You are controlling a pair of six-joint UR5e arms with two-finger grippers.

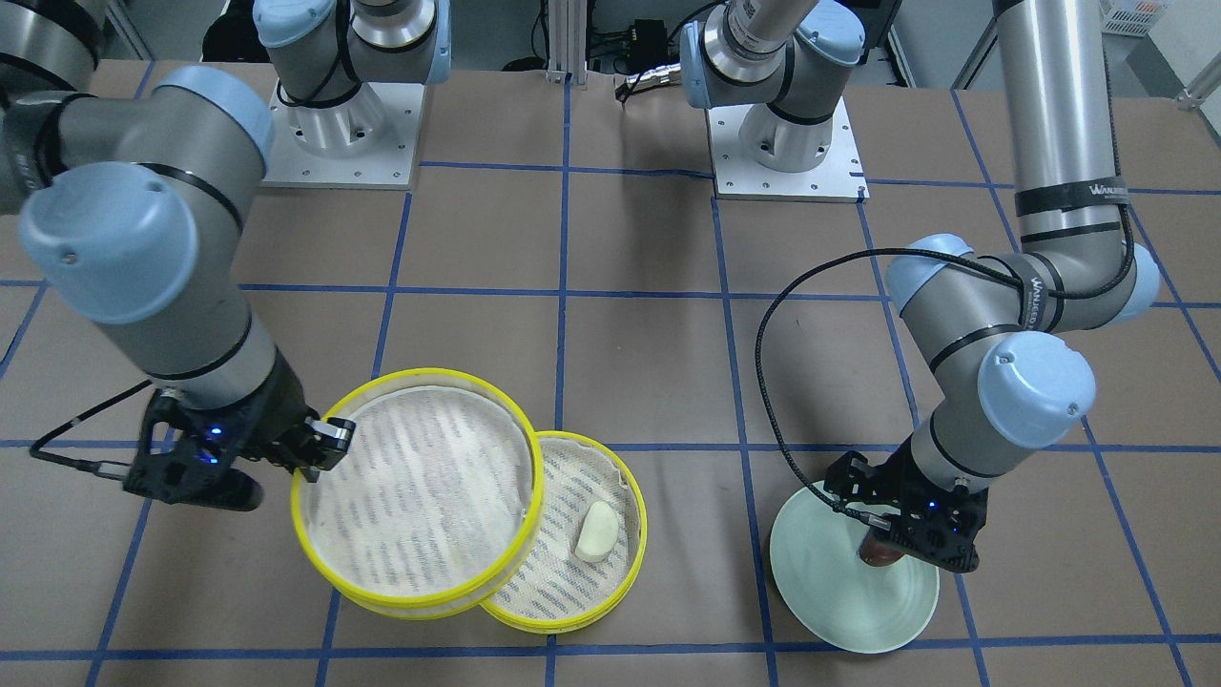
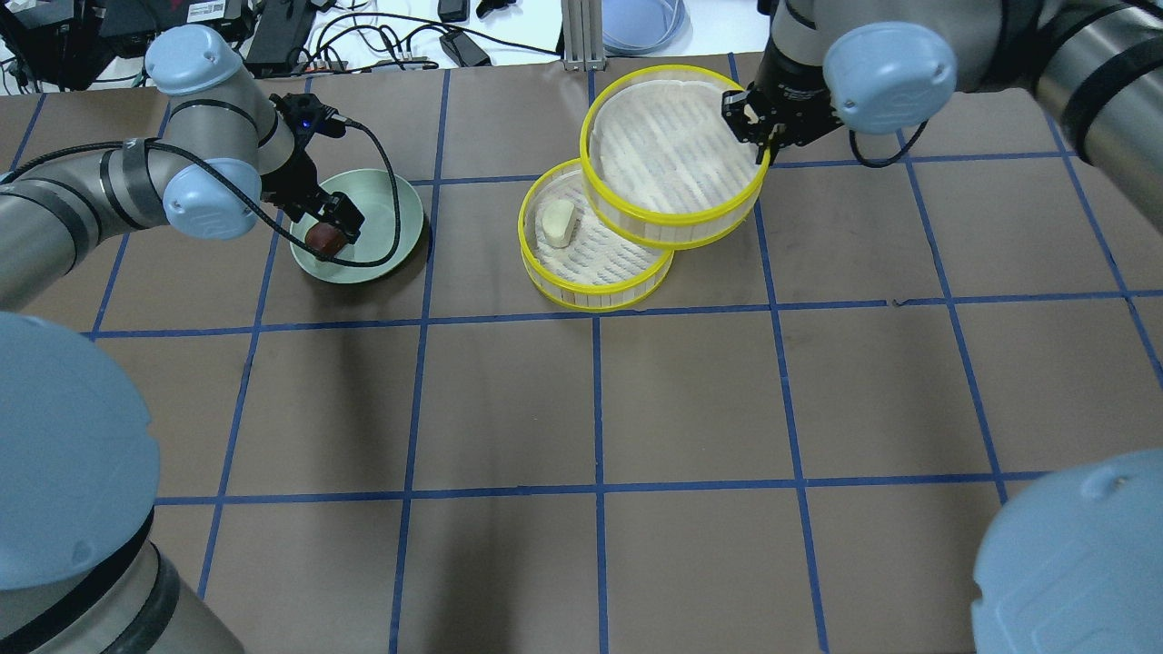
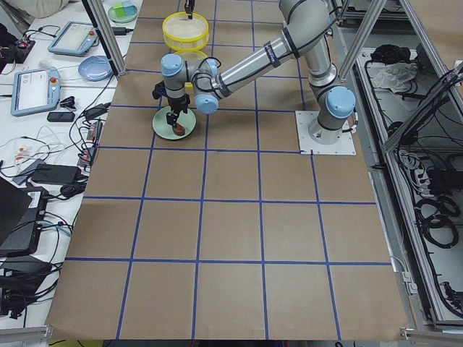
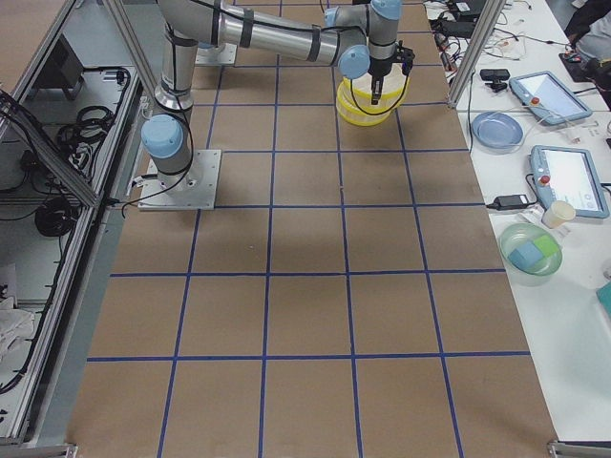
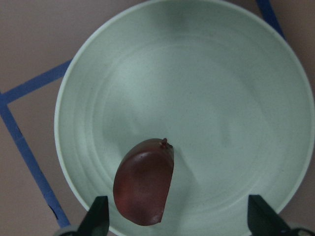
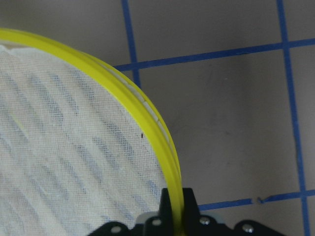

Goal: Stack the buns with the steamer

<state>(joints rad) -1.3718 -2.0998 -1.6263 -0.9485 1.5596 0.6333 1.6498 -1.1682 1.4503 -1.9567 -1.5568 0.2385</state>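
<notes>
The dark reddish-brown bun (image 5: 144, 182) lies on the pale green plate (image 5: 197, 88). My left gripper (image 5: 178, 223) is open just above it, with the bun between the spread fingertips (image 5: 96, 221). In the overhead view the left gripper (image 2: 332, 227) is over the plate (image 2: 386, 218) and the bun (image 2: 323, 239). My right gripper (image 2: 759, 123) is shut on the rim of a yellow steamer tray (image 2: 672, 173). It holds this tray tilted, partly over a second steamer tray (image 2: 591, 268). The cream-white bun (image 2: 557, 222) lies in the second tray.
The brown table has a blue tape grid (image 2: 595, 400). The two arm bases (image 1: 782, 143) stand at the robot's edge. A side bench with a blue dish (image 4: 496, 126) and tablets runs along the far table edge, beyond the steamers.
</notes>
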